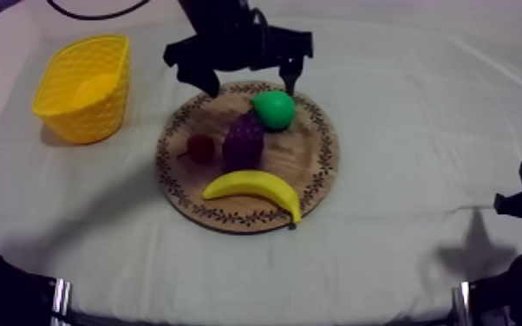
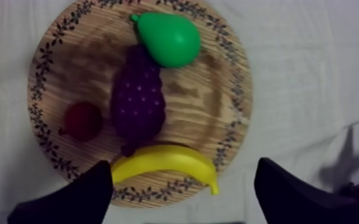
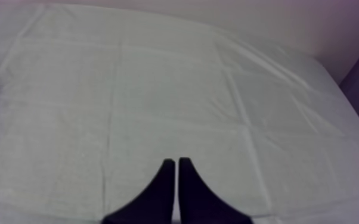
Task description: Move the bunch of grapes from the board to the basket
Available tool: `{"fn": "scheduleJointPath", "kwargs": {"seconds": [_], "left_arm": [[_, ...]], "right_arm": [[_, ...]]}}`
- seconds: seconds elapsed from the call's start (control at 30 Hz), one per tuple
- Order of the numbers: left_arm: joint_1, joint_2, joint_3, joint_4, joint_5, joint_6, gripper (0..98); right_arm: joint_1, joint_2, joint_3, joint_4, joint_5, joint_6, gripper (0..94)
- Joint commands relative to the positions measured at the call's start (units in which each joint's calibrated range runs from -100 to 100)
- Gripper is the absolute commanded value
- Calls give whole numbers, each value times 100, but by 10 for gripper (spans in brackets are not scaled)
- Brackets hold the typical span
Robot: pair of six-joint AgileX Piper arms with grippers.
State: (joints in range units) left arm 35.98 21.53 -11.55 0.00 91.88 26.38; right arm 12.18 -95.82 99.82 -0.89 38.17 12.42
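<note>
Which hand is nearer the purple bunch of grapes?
Left. The open left hand hovers over the round wooden board near the purple bunch of grapes; the shut right hand sits far off, over cloth.

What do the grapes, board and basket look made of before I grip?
Bunch of grapes: probably moulded plastic or rubber, matte purple, bumpy with small pale dots.
Wooden board: wood, going by its straight grain lines; a dark leaf pattern runs round the rim.
Yellow basket: likely plastic, uniform bright yellow with a closed, woven-textured wall.
</note>
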Motion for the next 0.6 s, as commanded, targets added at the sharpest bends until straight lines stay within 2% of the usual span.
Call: {"fn": "scheduleJointPath", "kwargs": {"seconds": [0.0, 0.57], "left_arm": [[-33, 246, 30, -6, -88, -39, 903], [-319, 1548, -208, 62, -539, -347, 916]], "right_arm": [[0, -2, -5, -1, -3, 1, 3], [0, -2, -5, -1, -3, 1, 3]]}}
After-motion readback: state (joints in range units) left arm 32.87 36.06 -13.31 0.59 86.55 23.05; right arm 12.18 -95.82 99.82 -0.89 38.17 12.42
